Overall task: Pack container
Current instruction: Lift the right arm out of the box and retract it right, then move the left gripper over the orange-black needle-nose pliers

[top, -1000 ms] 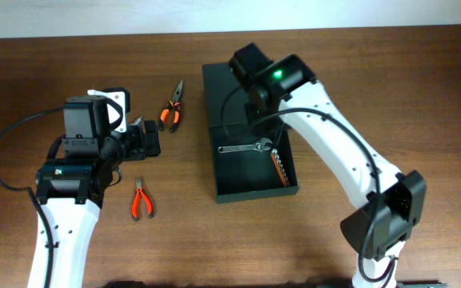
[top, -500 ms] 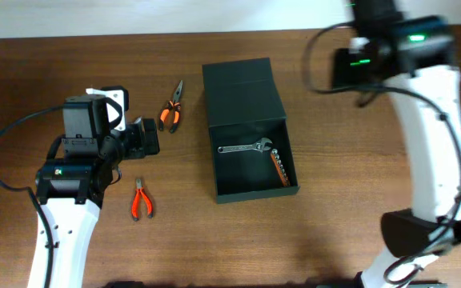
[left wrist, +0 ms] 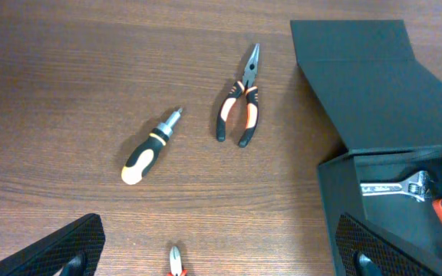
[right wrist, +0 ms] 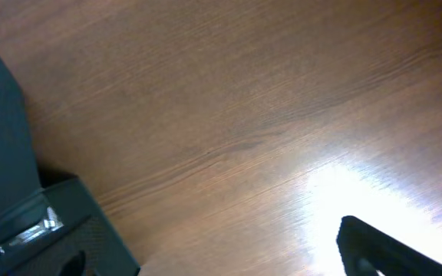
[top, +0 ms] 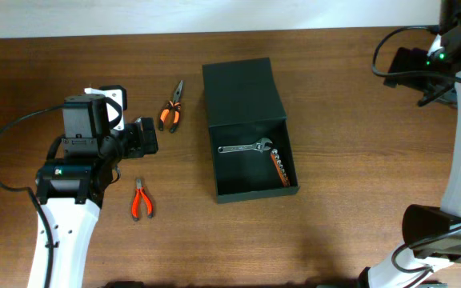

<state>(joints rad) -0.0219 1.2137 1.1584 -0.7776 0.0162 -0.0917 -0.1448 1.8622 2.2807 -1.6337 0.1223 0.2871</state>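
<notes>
The container point(top: 250, 132) is a dark green box with its flap lid point(top: 238, 86) folded open toward the back. Inside lie a silver adjustable wrench point(top: 245, 147) and a red bit set point(top: 281, 166). My right gripper point(top: 406, 64) hangs open and empty at the far right back, well clear of the box; the right wrist view shows the container point(right wrist: 2, 138) at its left edge. My left gripper point(top: 146, 138) is open and empty left of the box. Its view shows orange-black pliers point(left wrist: 240, 107), a black-and-yellow screwdriver point(left wrist: 150, 146), the container point(left wrist: 374, 92) and the wrench point(left wrist: 397, 186).
Orange-black needle-nose pliers point(top: 171, 108) lie just left of the lid. Small red pliers point(top: 140, 200) lie nearer the front, below the left gripper; their tip point(left wrist: 176, 261) shows between the left fingers. The left arm hides the screwdriver from overhead.
The right arm swung from over the container up and away to the far right back, and its jaws opened wide. The wrench stays in the box. The left arm has not moved.
</notes>
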